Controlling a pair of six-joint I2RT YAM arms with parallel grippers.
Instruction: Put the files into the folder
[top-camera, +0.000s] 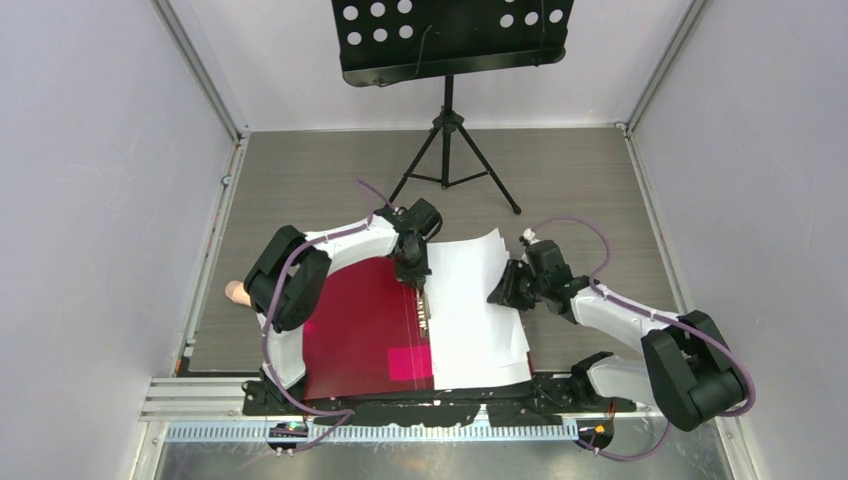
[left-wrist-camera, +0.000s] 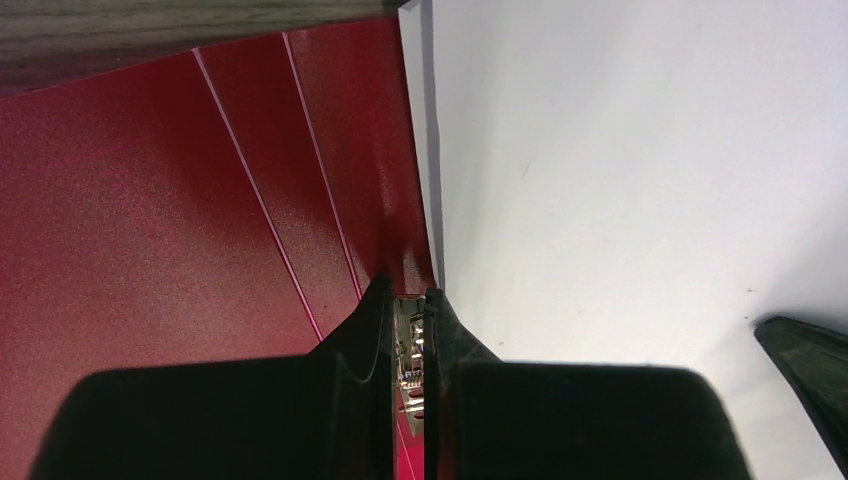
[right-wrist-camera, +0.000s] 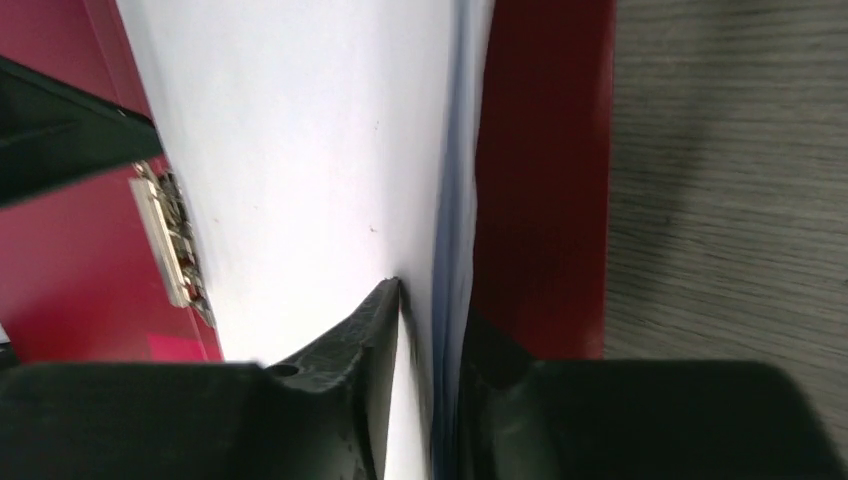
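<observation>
From above, you see the folder (top-camera: 360, 320) lying open on the tabletop (top-camera: 300, 190). Its left half is bare red, with a pink patch (top-camera: 410, 362) near the spine. The files (top-camera: 470, 310) cover the right half, and their far right corner curls upward. Your left fingers (top-camera: 418, 290) point down onto the spine, at the inner edge of the sheets. Your right fingers (top-camera: 500, 292) sit at the outer edge of the sheets.

In the left wrist view, your left fingers (left-wrist-camera: 380, 310) are closed almost together. The metal clip (left-wrist-camera: 410, 360) shows in the thin slit between them, but you cannot tell whether they pinch it. The folder (left-wrist-camera: 150, 220) fills the left of the view and the files (left-wrist-camera: 620, 180) the right.

In the right wrist view, your right fingers (right-wrist-camera: 385, 310) stand a little apart. One tip rests on top of the files (right-wrist-camera: 300, 130) and the other is low against the folder (right-wrist-camera: 545, 180). The edge of the sheets runs through the gap, and no firm pinch shows. The clip (right-wrist-camera: 170, 240) lies along the inner edge of the sheets, with one left finger (right-wrist-camera: 70, 130) just beside it. Bare tabletop (right-wrist-camera: 730, 200) lies beyond the red cover.
</observation>
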